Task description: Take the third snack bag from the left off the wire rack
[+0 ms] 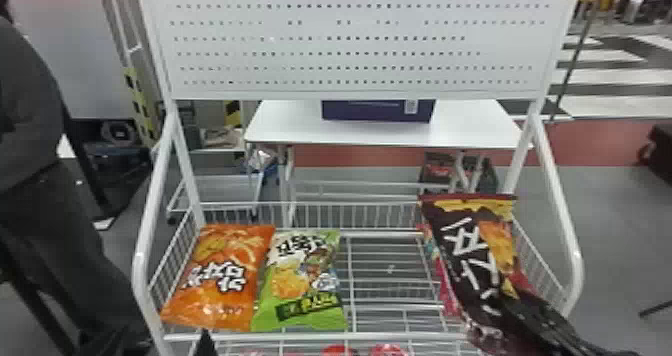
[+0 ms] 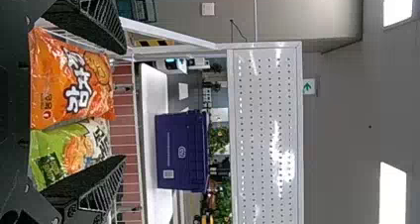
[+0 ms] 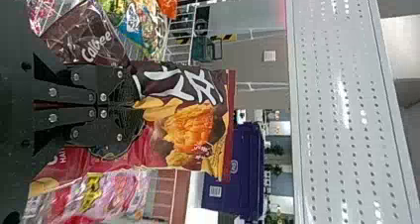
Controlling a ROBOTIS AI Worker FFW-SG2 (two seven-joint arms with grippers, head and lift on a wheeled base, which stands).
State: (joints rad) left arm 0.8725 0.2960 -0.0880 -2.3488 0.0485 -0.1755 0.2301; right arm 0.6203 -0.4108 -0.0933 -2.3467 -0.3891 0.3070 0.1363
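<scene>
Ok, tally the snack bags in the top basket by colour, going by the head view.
Orange bag: 1
Green bag: 1
Dark brown bag, gripped by the right fingers: 1
Red bag, mostly hidden under the dark one: 1
Total: 4 in sight; more could lie hidden beneath.

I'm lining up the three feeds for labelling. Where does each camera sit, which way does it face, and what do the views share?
Head view: on the robot's head, looking forward and down at the white wire rack; the right gripper, shut on the dark brown snack bag, enters bottom right.
Left wrist view: on the left wrist, facing the orange snack bag and green snack bag past the open left gripper.
Right wrist view: on the right wrist, facing the held bag.
Shared: all three show the white perforated back panel.
</scene>
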